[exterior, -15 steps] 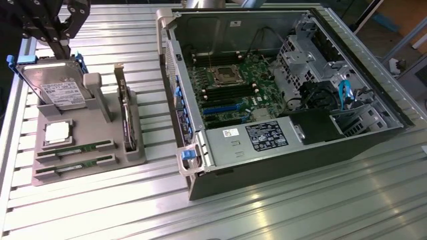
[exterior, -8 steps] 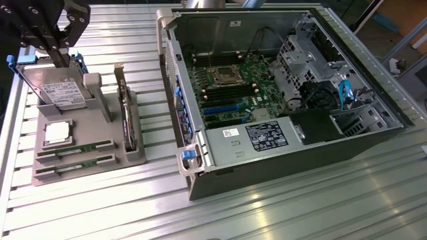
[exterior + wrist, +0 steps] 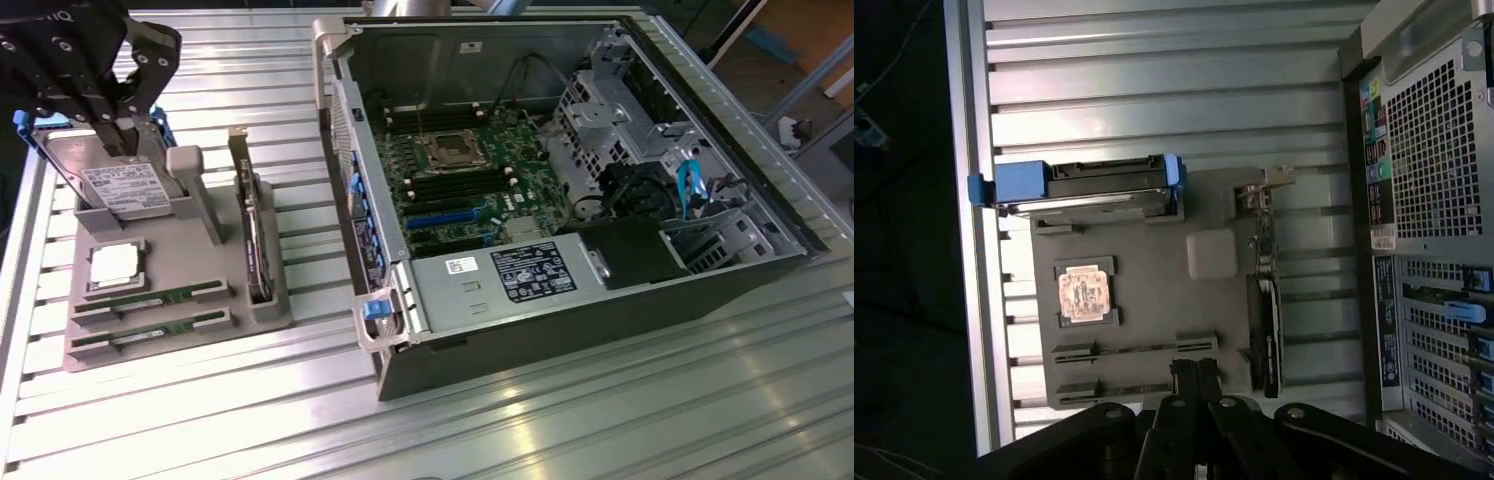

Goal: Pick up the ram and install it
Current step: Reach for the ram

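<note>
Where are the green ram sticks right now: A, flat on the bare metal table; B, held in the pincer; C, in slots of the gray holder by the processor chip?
C: the ram sticks sit in the gray holder's slots beside the processor chip, while the pincer hangs near the hard drive.

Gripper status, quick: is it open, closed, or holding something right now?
Gripper: closed, fingers together, holding nothing. It hangs over the grey holder, where the ram lies in its slot.
</note>
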Controlling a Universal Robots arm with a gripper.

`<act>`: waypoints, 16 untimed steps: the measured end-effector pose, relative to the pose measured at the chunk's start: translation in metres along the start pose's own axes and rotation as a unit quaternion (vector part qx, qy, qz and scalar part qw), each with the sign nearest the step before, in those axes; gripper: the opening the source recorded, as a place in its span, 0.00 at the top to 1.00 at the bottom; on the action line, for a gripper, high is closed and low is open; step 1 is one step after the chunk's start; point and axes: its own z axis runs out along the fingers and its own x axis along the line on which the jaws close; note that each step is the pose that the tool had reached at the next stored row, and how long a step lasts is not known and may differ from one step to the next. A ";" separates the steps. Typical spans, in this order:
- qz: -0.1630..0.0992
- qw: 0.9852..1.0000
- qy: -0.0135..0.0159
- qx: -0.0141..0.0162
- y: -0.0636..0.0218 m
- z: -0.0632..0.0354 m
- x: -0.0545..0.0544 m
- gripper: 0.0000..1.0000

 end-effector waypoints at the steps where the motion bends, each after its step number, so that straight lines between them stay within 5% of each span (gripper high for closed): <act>1: 0.000 1.000 0.000 0.000 -0.0024 -0.0001 0.000 0.89; 8: 0.000 1.000 0.000 0.002 -0.0229 -0.0009 -0.002 0.89; 16: 0.000 1.000 0.000 0.002 -0.0220 -0.0008 -0.002 0.89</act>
